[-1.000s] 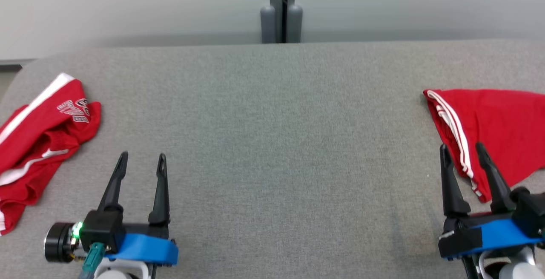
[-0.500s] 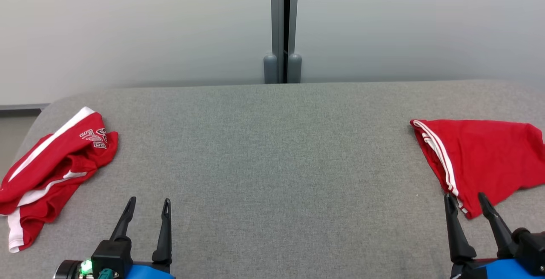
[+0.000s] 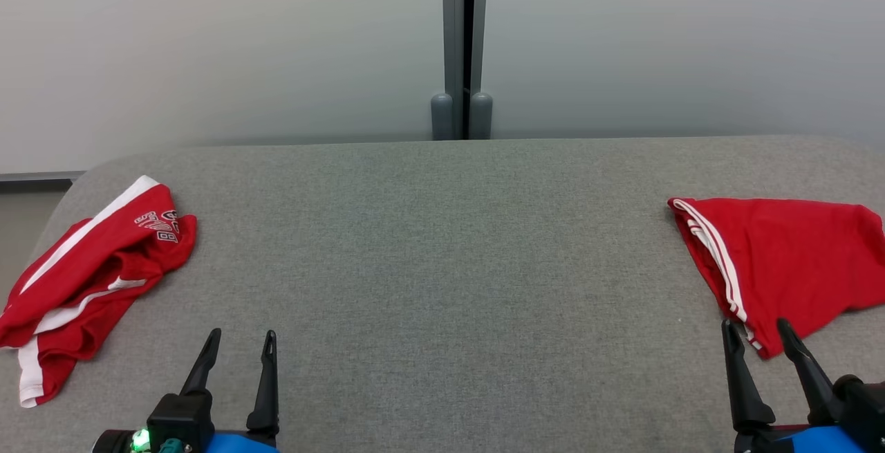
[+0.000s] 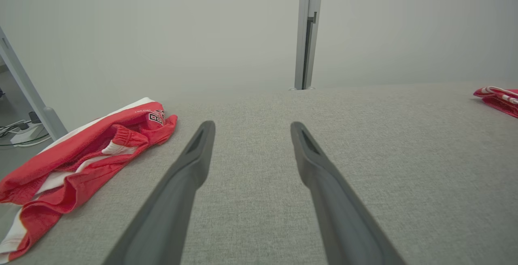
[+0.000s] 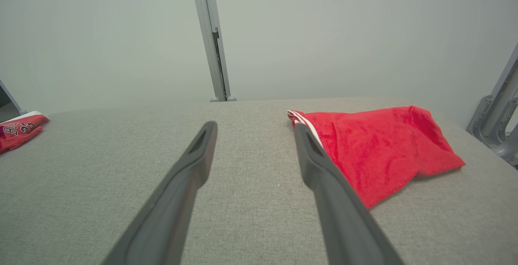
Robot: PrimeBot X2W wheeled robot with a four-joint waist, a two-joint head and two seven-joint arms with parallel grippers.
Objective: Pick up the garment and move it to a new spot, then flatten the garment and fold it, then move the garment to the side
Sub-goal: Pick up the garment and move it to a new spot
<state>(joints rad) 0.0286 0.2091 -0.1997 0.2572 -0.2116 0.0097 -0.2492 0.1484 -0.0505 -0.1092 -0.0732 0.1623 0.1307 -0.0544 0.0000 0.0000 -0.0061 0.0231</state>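
Two red garments lie on the grey table (image 3: pixel 442 266). A crumpled red garment with white stripes and lettering (image 3: pixel 90 273) (image 4: pixel 85 160) sits at the left edge. A folded red garment with white stripes (image 3: pixel 781 266) (image 5: pixel 376 147) lies at the right. My left gripper (image 3: pixel 238 334) (image 4: pixel 250 125) is open at the lower left, right of the crumpled garment and apart from it. My right gripper (image 3: pixel 753 325) (image 5: pixel 253 127) is open at the lower right, its fingertips at the near corner of the folded garment, holding nothing.
A pale wall stands behind the table with a grey vertical post (image 3: pixel 462 45) at its middle. The table's rounded left corner (image 3: pixel 76 183) drops off near the crumpled garment. A grey metal frame (image 5: pixel 497 115) stands past the right end.
The head camera has tilted up, so the table and both garments sit lower in the picture and more wall shows. Both grippers stay open and empty.
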